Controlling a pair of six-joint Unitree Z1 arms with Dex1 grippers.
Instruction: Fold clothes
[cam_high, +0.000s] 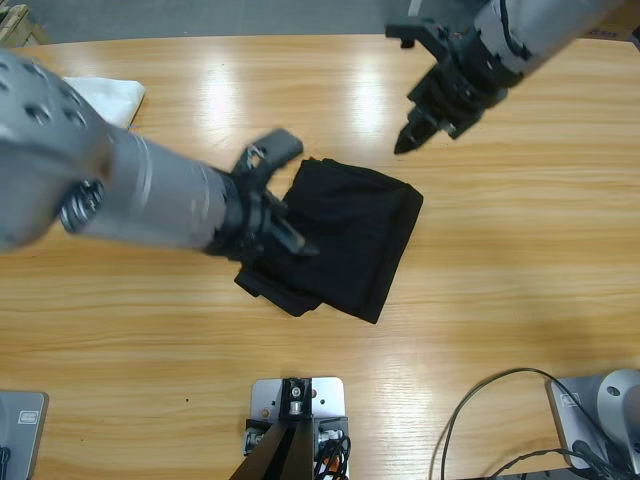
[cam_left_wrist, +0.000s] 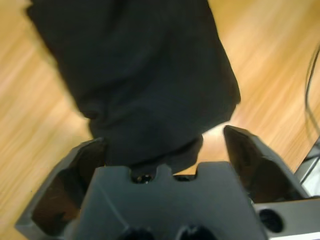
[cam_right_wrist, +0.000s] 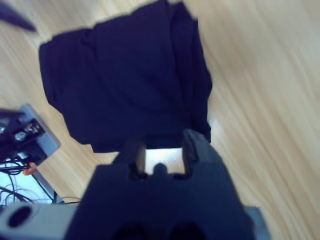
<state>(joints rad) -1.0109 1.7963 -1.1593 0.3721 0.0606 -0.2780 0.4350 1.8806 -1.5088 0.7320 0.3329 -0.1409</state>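
Table: I see a long wooden table (cam_high: 520, 300) filling nearly the whole high view, its pale grain running left to right, with bright glare patches in the upper middle of the frame.
White cloth: I see a white folded garment (cam_high: 112, 98) at the upper left of the frame, lying flat on the wood near the far edge, partly hidden from me.
Cable: I see a black cable (cam_high: 470, 405) looping over the wood at the lower right of the frame.
Floor: I see a grey strip of floor (cam_high: 200, 20) along the top edge, beyond the table.
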